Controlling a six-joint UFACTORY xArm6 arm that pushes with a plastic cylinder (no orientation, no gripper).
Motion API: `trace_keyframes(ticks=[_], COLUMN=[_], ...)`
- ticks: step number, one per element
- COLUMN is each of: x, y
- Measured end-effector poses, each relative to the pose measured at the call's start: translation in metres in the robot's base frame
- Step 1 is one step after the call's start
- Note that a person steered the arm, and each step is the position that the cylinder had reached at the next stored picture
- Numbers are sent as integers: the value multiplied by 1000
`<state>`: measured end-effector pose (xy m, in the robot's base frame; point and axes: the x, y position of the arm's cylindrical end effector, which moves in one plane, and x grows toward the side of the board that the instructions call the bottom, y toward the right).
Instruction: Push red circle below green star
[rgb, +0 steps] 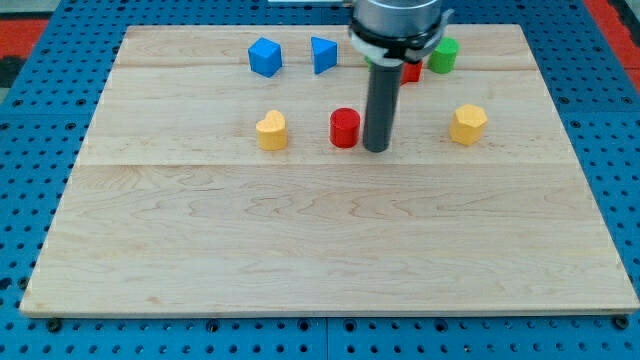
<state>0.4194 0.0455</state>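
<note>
My tip (376, 148) sits on the wooden board (300, 260), just right of the red circle (345, 128), close enough that I can't tell whether they touch; being a bare rod, it grips nothing. Up top, partly behind the arm, sits what looks like the green star (445, 55).

Bright, even overhead light, soft short shadows, sharp focus, no glare or blur.

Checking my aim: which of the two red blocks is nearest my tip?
The red circle, just to the view's left of my tip. The other red block sits farther up, mostly hidden behind the rod.
</note>
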Motion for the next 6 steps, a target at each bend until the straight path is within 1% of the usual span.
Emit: trace_keyframes(ticks=[1,2,3,5,6], x=[-23,14,-5,-72,-107], y=[-28,-33,-87,9,22])
